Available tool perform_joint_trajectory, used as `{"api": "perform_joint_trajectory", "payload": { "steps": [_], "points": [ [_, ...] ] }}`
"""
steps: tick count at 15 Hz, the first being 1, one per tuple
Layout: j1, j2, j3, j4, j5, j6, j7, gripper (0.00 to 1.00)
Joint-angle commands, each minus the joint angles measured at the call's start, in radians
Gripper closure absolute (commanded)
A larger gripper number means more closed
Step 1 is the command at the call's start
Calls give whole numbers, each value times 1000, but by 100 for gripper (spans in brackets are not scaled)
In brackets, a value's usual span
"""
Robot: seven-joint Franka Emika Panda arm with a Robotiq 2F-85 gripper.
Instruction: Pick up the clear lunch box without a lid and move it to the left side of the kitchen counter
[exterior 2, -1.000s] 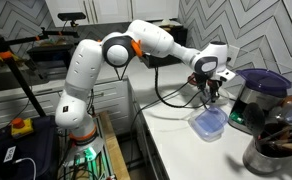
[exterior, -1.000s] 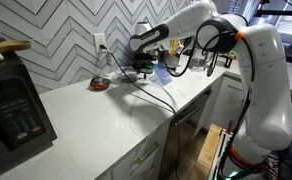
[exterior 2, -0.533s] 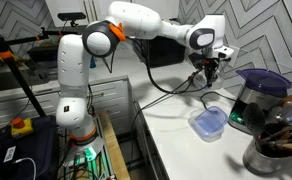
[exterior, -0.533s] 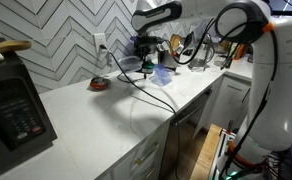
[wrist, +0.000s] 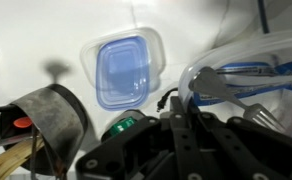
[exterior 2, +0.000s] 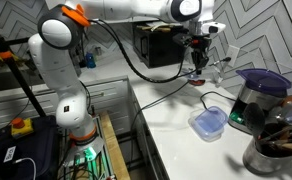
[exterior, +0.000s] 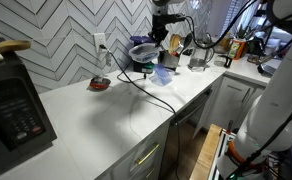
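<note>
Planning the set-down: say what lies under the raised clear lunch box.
Under the clear lunch box: kitchen counter and a black cable; the blue container sits aside. The box blurs what lies directly beneath.

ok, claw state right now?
Claw: closed, holding the clear lunch box above the kitchen counter.

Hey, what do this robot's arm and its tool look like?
The arm is made of glossy white, rounded links, with an orange ring at one joint. A black cable hangs in a loop beside it, running toward the dark tool.
</note>
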Motion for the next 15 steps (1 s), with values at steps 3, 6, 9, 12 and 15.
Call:
{"api": "perform_joint_trajectory", "payload": {
  "steps": [3, 6, 9, 12, 15],
  "points": [
    [58, -78, 73, -187, 200, 31, -123, 98],
    [100, -52, 116, -240, 309, 11, -177, 98],
    [132, -76, 153, -312, 395, 55, -182, 98],
    [148, -120, 179, -408, 391, 161, -134, 98],
    [162, -187, 206, -550, 349, 350, -121, 98]
  ]
}}
